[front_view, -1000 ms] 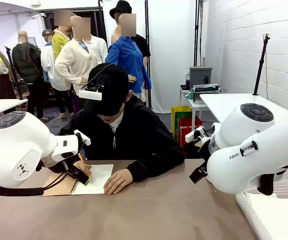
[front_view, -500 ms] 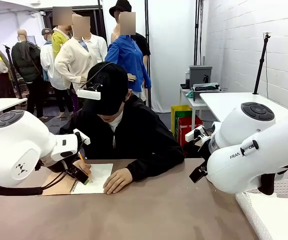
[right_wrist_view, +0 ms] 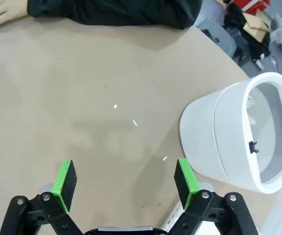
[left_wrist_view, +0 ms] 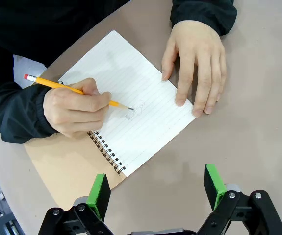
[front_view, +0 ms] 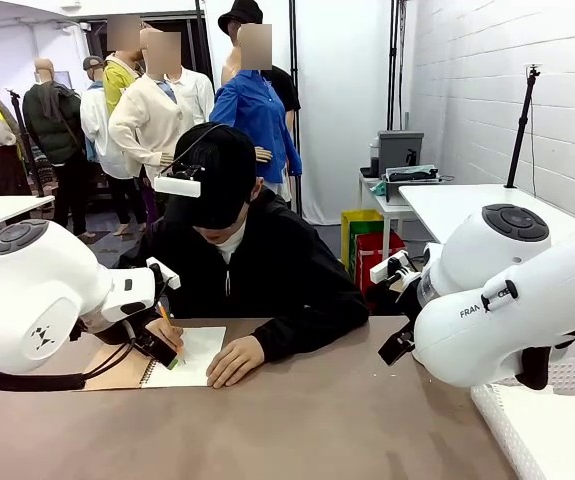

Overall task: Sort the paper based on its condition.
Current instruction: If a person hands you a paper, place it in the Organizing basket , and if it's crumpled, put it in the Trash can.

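Front view: A person in black bends over the far edge of the worktop [front_view: 297, 420], writing, between two white arms; a white lattice basket [front_view: 557, 425] sits at the near right corner.
Left wrist view: Close on the page, it shows the yellow pencil [left_wrist_view: 72, 89] in the writing hand [left_wrist_view: 74, 107] and the other hand [left_wrist_view: 197, 63] resting flat across the sheet's right edge.
Right wrist view: Bare brown worktop with a few small white flecks [right_wrist_view: 135, 123], and a black sleeve along the far edge.
Paper: The lined white paper [left_wrist_view: 136, 98] lies open in the brown-covered spiral notebook [left_wrist_view: 62, 166], toward the far left corner of the worktop.
Writing: "FRAN" can be read on the right arm in the front view; the faint pencil marks on the sheet are too small to read.
Left gripper: The left gripper [left_wrist_view: 155, 183] hangs above the notebook's near edge, fingers spread, gripping nothing.
Right gripper: The right gripper [right_wrist_view: 125, 176] hovers over bare worktop, fingers spread wide and empty.
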Robot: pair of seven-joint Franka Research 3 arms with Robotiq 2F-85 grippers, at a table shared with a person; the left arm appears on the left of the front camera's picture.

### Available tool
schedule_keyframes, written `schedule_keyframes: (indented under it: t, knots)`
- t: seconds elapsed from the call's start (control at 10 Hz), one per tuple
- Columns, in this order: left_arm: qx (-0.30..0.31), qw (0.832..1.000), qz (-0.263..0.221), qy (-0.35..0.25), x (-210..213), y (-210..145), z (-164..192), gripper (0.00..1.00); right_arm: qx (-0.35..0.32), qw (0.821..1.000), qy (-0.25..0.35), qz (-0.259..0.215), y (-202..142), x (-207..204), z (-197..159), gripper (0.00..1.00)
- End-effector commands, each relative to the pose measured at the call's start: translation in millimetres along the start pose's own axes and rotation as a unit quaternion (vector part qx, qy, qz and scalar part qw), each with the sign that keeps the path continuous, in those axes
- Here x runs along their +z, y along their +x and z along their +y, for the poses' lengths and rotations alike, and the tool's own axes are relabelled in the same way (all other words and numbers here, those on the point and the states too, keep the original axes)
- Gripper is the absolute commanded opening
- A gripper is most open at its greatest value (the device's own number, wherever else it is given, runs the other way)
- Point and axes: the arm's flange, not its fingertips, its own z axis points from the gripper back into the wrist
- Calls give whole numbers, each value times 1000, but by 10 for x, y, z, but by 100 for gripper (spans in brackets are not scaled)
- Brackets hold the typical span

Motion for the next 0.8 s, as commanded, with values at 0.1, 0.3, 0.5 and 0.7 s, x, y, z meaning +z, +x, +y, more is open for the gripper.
schedule_keyframes:
  t: [0.1,0.3,0.5,0.7]
  knots:
    - [0,1000,0,0,0,0,1,100,0,1000,0,0,0,0,-1,100]
    - [0,1000,0,0,0,0,1,100,0,1000,0,0,0,0,-1,100]
    - [0,1000,0,0,0,0,1,100,0,1000,0,0,0,0,-1,100]
    - [0,1000,0,0,0,0,1,100,0,1000,0,0,0,0,-1,100]
